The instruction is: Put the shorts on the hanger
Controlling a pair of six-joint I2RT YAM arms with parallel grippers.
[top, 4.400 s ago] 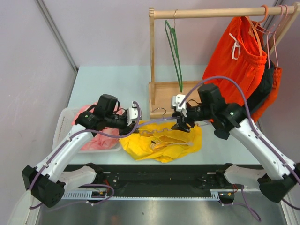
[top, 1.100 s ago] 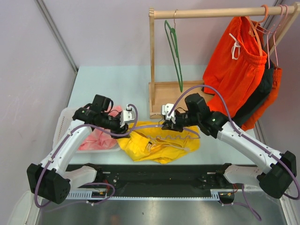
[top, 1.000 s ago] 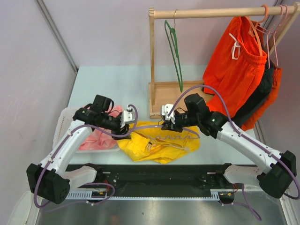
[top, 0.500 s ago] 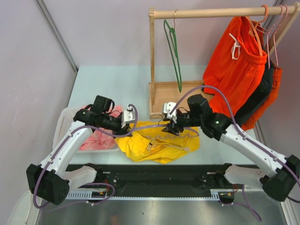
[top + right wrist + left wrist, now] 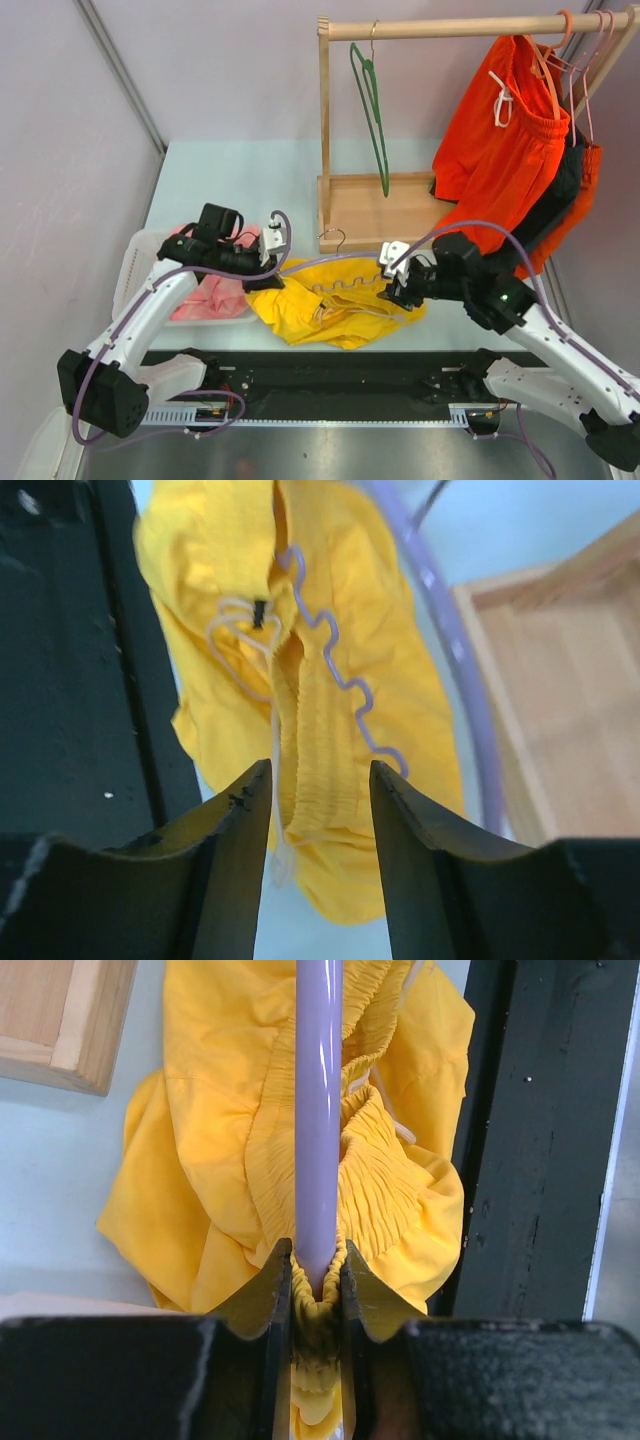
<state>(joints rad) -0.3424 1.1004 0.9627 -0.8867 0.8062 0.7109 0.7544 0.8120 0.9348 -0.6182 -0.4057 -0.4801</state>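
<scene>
The plain bright yellow fabric shorts [image 5: 335, 310] have a white drawstring [image 5: 274, 770]. The thin pale lilac plastic hanger [image 5: 318, 1110] ends in a silver hook. A dark green wire hanger [image 5: 378, 120] and orange-red shorts [image 5: 490, 140] hang on the light tan wooden rack [image 5: 450, 27]. Left of the rack lies a pink cloth [image 5: 215, 298].

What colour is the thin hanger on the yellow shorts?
The thin plastic hanger is pale lilac, clearest in the left wrist view.
</scene>
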